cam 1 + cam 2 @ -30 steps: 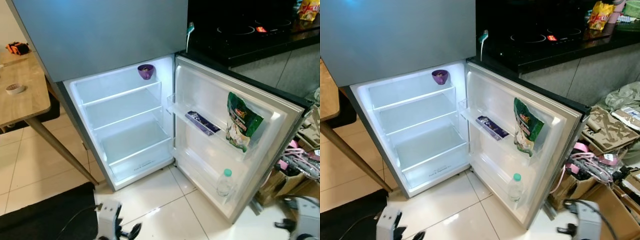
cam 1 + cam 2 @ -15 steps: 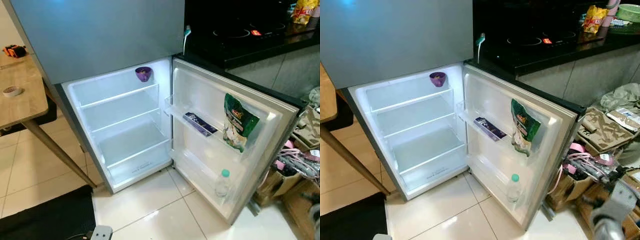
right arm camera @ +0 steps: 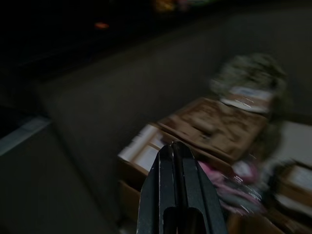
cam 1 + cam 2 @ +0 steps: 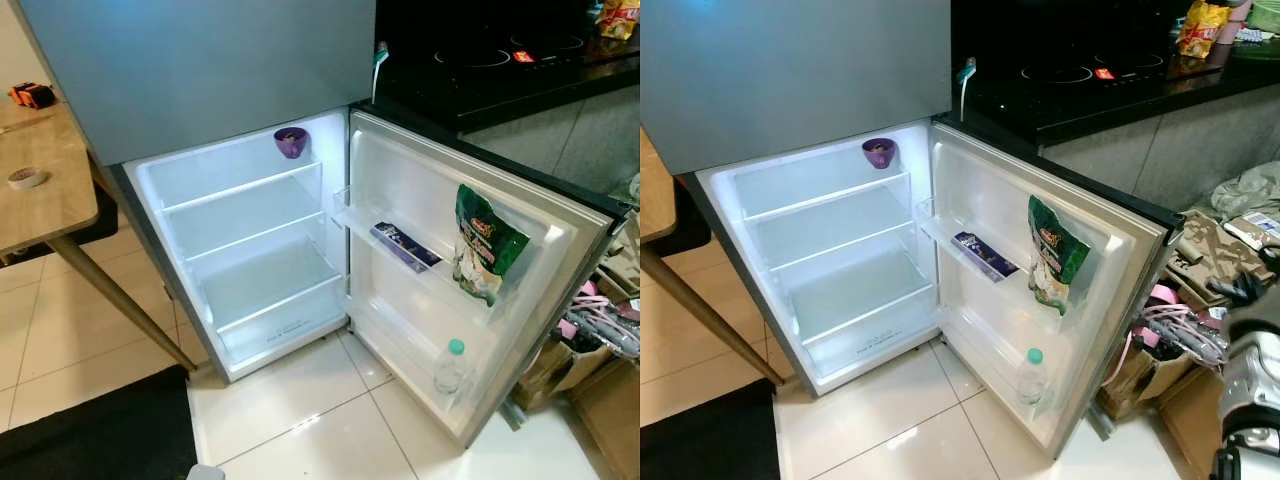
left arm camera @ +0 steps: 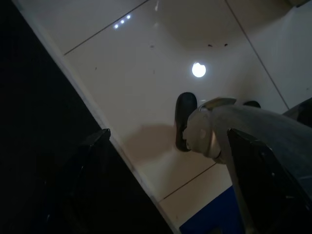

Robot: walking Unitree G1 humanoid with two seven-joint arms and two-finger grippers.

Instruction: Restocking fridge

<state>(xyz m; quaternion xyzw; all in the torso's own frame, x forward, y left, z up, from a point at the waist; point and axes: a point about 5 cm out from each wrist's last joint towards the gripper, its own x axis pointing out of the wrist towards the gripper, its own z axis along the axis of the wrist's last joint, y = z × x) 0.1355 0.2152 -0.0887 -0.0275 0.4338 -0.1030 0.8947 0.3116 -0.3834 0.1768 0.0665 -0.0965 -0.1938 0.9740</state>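
Right gripper (image 3: 178, 195), jaws pressed together and empty, points at brown cardboard clutter (image 3: 214, 124); left gripper (image 5: 170, 161), jaws spread, hangs over glossy tile floor (image 5: 161, 44). Judged: nothing fetched yet; next needs an item. Grey fridge (image 4: 255, 240) stands open, purple bowl (image 4: 291, 141) at top shelf's back right corner, crinkly green bag (image 4: 483, 250) in door rack

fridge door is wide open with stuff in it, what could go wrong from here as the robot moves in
The green snack bag leans out over its door shelf, so a bump to the fridge door could tip it onto the floor. The right hand, fingers together, is raised beside the boxes and cables at the door's edge, and might snag there. The water bottle stands low in the bottom door rack, where a passing arm could knock it.
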